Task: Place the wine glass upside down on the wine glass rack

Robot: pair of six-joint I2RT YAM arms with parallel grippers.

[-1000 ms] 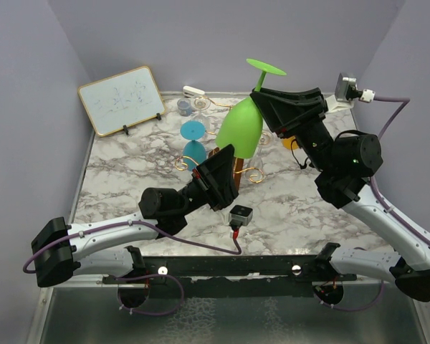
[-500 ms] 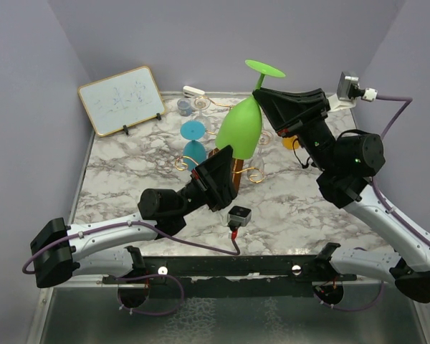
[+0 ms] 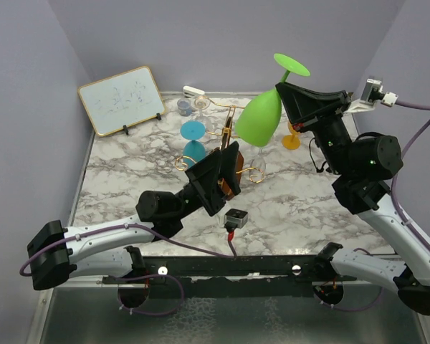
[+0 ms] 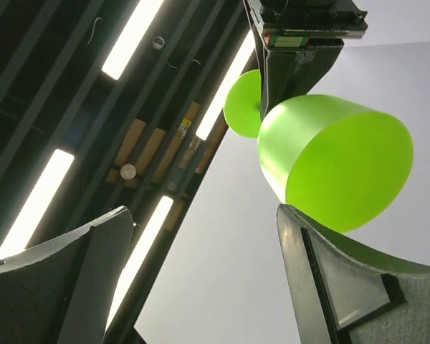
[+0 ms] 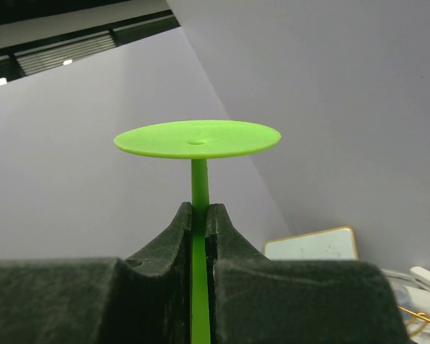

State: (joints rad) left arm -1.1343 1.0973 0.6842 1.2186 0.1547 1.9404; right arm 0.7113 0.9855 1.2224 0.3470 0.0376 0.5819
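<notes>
I see the wine glass (image 3: 261, 118) above the worktop (image 3: 287, 197), apparently just right of the wine glass rack (image 3: 229, 127) at its middle; a whiteboard (image 3: 122, 100) stands in the far-left corner.

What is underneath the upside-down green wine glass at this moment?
The left gripper, fingers open, points up at the wine glass mouth. The wine glass rack stands beside and lower; that gripper covers most of its base.

- Marbled desk (image 3: 129, 168).
- Whiteboard (image 3: 122, 100) stands at the far left corner.
- Wine glass rack (image 3: 229, 129) stands mid-desk.
- Orange glass (image 3: 292, 136) stands towards the far right.
- Small white object (image 3: 193, 91) lies at the back edge.
</notes>
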